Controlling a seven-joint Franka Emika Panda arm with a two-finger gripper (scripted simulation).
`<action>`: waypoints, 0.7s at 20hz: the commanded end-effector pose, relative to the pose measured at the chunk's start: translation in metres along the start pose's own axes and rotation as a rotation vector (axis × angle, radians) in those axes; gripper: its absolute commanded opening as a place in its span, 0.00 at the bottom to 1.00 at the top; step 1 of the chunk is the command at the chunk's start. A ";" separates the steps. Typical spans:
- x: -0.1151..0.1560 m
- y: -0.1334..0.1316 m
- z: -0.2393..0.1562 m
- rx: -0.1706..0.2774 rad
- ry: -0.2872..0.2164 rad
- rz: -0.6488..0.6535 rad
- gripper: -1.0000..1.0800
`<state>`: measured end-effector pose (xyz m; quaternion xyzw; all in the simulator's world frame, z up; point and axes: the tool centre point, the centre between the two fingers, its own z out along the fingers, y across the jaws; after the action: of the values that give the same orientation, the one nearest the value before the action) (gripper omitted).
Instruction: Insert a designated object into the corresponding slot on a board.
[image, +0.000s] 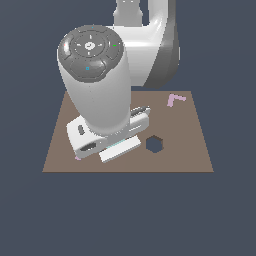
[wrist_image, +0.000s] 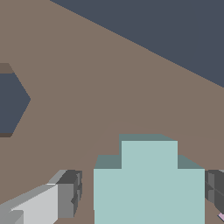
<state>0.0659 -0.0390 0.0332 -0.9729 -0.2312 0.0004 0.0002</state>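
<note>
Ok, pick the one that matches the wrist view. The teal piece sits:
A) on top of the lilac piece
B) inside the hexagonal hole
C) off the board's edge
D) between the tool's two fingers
D: the teal piece lies on the board with a grey finger on either side, well apart from the hexagonal hole.

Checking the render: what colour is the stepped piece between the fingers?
Pale teal piece; the wrist view shows it best.

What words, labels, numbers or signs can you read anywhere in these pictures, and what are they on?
None: no readable text appears in either view.
The arm's round grey cap shows only molded segments and small colored dots, not letters.
The brown board, teal piece and lilac piece are blank.
</note>
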 end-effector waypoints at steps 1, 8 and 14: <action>0.000 0.000 0.003 0.000 0.001 -0.001 0.96; 0.000 0.000 0.003 0.000 0.001 -0.001 0.00; 0.000 0.001 0.002 -0.001 0.001 0.001 0.00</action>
<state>0.0663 -0.0399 0.0308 -0.9729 -0.2310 0.0000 -0.0003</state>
